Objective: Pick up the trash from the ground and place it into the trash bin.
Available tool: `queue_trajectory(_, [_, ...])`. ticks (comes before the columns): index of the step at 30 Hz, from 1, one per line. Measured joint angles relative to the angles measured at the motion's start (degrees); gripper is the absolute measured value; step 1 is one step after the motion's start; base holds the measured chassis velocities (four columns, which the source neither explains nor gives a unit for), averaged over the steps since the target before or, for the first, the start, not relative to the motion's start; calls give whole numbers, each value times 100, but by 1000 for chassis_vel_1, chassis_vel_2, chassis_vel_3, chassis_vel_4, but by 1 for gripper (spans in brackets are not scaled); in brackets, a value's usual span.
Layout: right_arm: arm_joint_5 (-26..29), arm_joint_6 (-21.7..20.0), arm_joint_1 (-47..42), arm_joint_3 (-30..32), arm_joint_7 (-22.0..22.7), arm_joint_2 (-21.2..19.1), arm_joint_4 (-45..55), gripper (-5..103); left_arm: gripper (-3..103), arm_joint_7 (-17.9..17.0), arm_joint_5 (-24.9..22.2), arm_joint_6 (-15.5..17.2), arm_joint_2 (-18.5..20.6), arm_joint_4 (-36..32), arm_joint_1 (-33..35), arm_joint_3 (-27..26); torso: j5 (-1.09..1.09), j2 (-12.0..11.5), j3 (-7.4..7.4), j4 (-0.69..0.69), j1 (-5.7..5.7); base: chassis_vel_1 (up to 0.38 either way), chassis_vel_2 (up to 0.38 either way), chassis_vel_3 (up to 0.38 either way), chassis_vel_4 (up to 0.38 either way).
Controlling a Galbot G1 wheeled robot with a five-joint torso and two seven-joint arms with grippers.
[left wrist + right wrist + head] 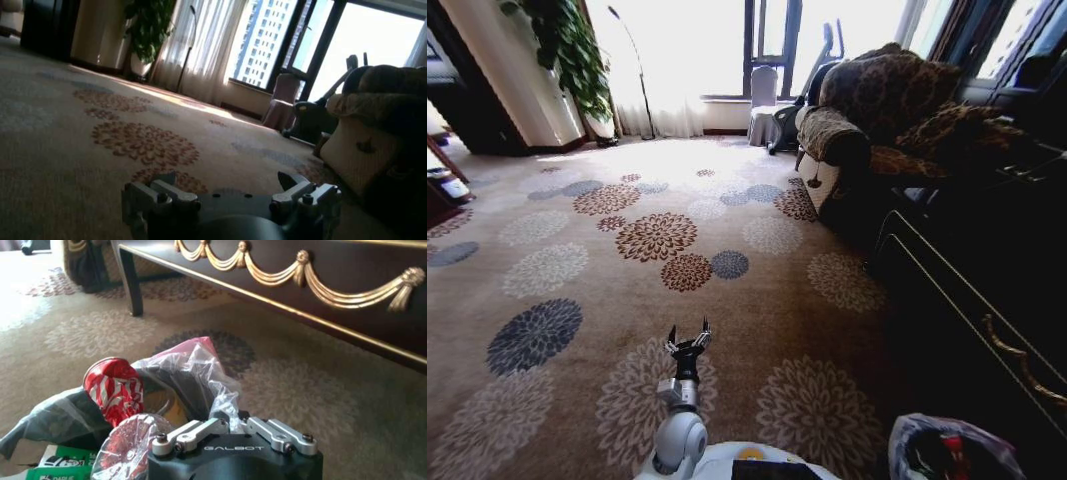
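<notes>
Left gripper sits low in the head view, just ahead of the robot's body, pointing fwd over the floral carpet. Fingers spread wide, nothing between them. In the left wrist view the same gripper shows both fingers apart w/ bare carpet beyond.

Trash bin is at the robot's right side, close to the base, next to the dark cabinet. Whitish plastic liner over its rim; dark and red stuff visible inside.

Right wrist view: right gripper is right at the trash bin, its fingers drawn together on the clear liner bag, pinching a fold of plastic at the rim. Inside the bin: red-white crumpled can, a clear piece w/ red print, and a green-white packet at the near edge. Can't tell if the packet is inside the liner or beside it.

Beyond the bin in that view, dark cabinet w/ gold swag trim stands on a leg over the carpet.

Farther from the bin, past the cabinet: patterned armchair, then bright windows, a plant and a floor lamp.
</notes>
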Motion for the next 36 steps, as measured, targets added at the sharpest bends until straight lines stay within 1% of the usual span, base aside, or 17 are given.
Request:
queue_trajectory(3, [-55, 12, 26, -41, 3, 28, -63, 0, 100, 2, 10, 6, -6, -20, -1, 0, -5, 0, 0, 0, 0, 0, 0, 0, 0])
queue_trajectory(7, [-51, 38, -100, -103, 2, 78, 3, 4, 100, 5, 12, 13, 3, -5, 13, -8, 7, 0, 0, 4, 0, 0, 0, 0, 0])
queue_trajectory(10, [-72, 64, -233, -121, -5, 115, 111, 21, 100, 5, 25, 9, 3, -7, 54, -9, 14, 0, 0, 6, 0, 0, 0, 0, 0])
queue_trajectory(11, [-72, 64, -233, -121, -5, 115, 111, 21, 100, 5, 25, 9, 3, -7, 54, -9, 14, 0, 0, 6, 0, 0, 0, 0, 0])
queue_trajectory(16, [-323, 104, -502, -306, -5, 224, 306, 42, 100, 6, 46, 5, -5, -46, 113, 8, 16, 0, 0, 4, 0, 0, 0, 0, 0])
queue_trajectory(17, [-323, 104, -502, -306, -5, 224, 306, 42, 100, 6, 46, 5, -5, -46, 113, 8, 16, 0, 0, 4, 0, 0, 0, 0, 0])
queue_trajectory(19, [-458, 123, -618, -372, -11, 285, 439, 53, 100, 6, 46, -8, 16, -49, 150, 19, 17, 0, 0, 4, 0, 0, 0, 0, 0])
queue_trajectory(20, [-513, 147, -663, -386, -13, 301, 471, 53, 100, 6, 45, -18, 20, -49, 161, 21, 17, 0, 0, 4, 0, 0, 0, 0, 0])
queue_trajectory(21, [-560, 176, -712, -381, -16, 314, 499, 59, 100, 6, 44, -25, 20, -47, 165, 24, 17, 0, 0, 4, 0, 0, 0, 0, 0])
queue_trajectory(22, [-560, 176, -712, -381, -16, 314, 499, 59, 100, 6, 44, -25, 20, -47, 165, 24, 17, 0, 0, 4, 0, 0, 0, 0, 0])
queue_trajectory(24, [-704, 206, -852, -276, -24, 389, 597, 70, 100, 6, 36, -44, 22, -42, 166, 46, 19, 0, 0, 4, 0, 0, 0, 0, 0])
queue_trajectory(25, [-704, 206, -852, -276, -24, 389, 597, 70, 100, 6, 36, -44, 22, -42, 166, 46, 19, 0, 0, 4, 0, 0, 0, 0, 0])
queue_trajectory(27, [-742, 230, -989, -173, -24, 402, 635, 80, 100, 7, 20, -58, 21, -23, 141, 66, 19, 0, 0, 7, 0, 0, 0, 0, 0])
queue_trajectory(28, [-742, 238, -1015, -144, -24, 411, 641, 80, 100, 6, 15, -60, 18, -10, 123, 67, 19, 0, 0, 8, 0, 0, 0, 0, 0])
queue_trajectory(29, [-735, 240, -1059, -106, -25, 434, 657, 91, 100, 7, 4, -62, 12, 11, 90, 67, 19, 0, 0, 7, 0, 0, 0, 0, 0])
queue_trajectory(32, [-694, 224, -1148, -56, -26, 491, 712, 98, 100, 6, -34, -61, 11, 48, 41, 67, 14, 0, 0, 7, 0, 0, 0, 0, 0])
queue_trajectory(36, [-681, 208, -1165, -51, -26, 563, 719, 100, 100, 7, -131, -53, 29, 94, -25, 69, 3, 0, 0, 7, 0, 0, 0, 0, 0])
